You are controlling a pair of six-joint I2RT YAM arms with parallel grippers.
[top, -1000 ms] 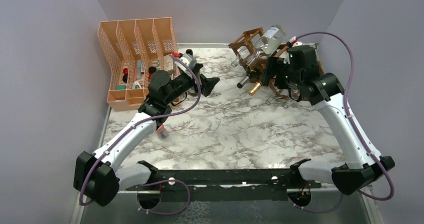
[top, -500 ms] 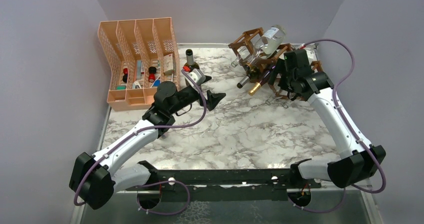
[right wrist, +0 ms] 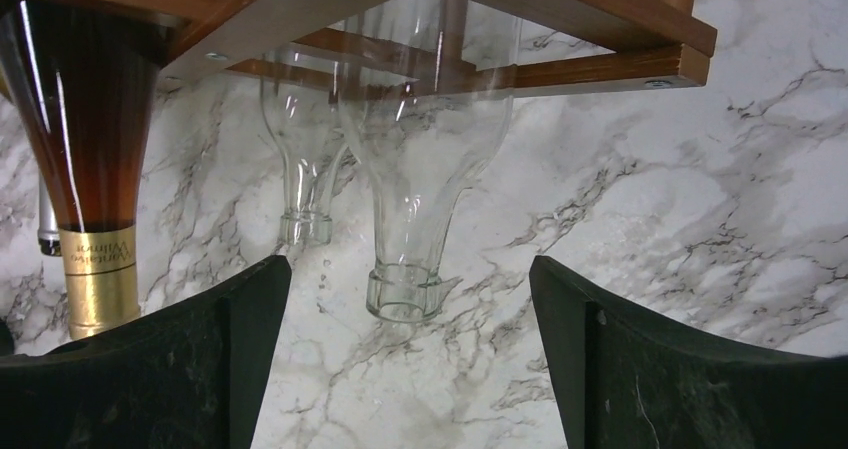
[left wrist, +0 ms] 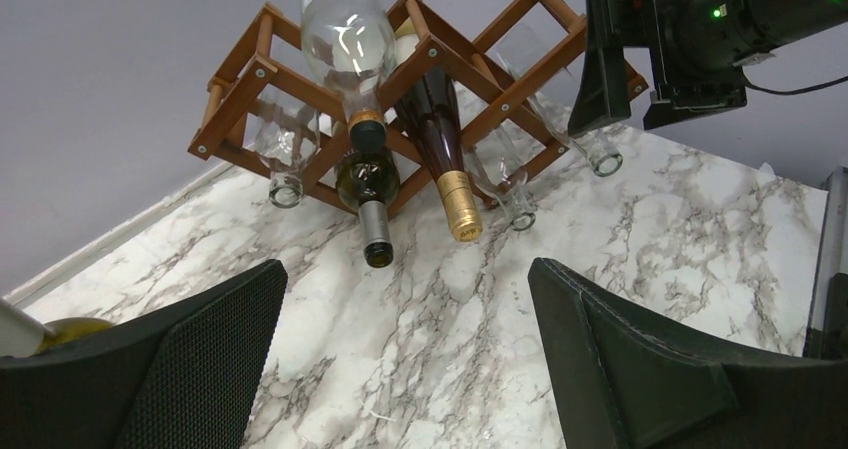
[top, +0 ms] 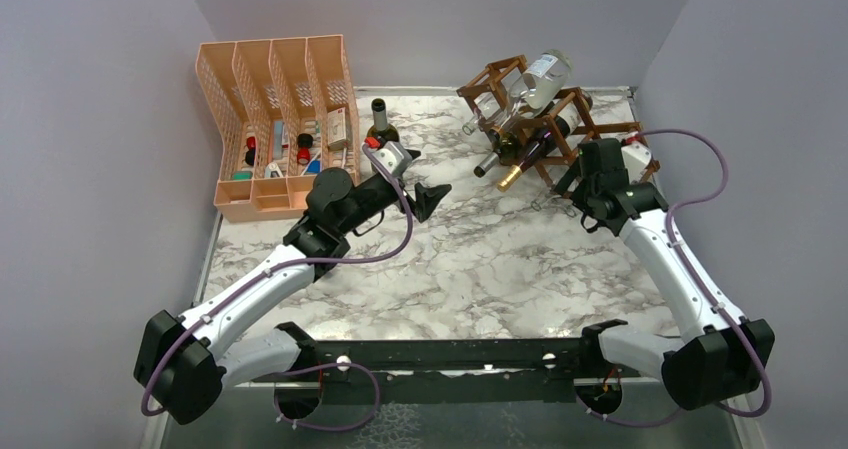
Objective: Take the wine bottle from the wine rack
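Left gripper point(left wrist: 405, 281): fingers spread wide, holding nothing, above the table point(top: 480, 259).
Right gripper point(right wrist: 410, 269): fingers spread, one each side of the clear bottle point(right wrist: 415, 199), not touching.
Clear bottle: lies in the wine rack point(right wrist: 600, 9), far right.

From the top view, my left arm point(top: 262, 277) and right arm point(top: 682, 269) are white shells with black joint housings. A purple cable point(top: 388, 247) trails along each, and a black rail point(top: 450, 354) sits at the bottom. The left claw point(left wrist: 400, 359) has black, mesh-textured fingers point(left wrist: 200, 369); the right claw point(right wrist: 410, 364) has speckled black ones.
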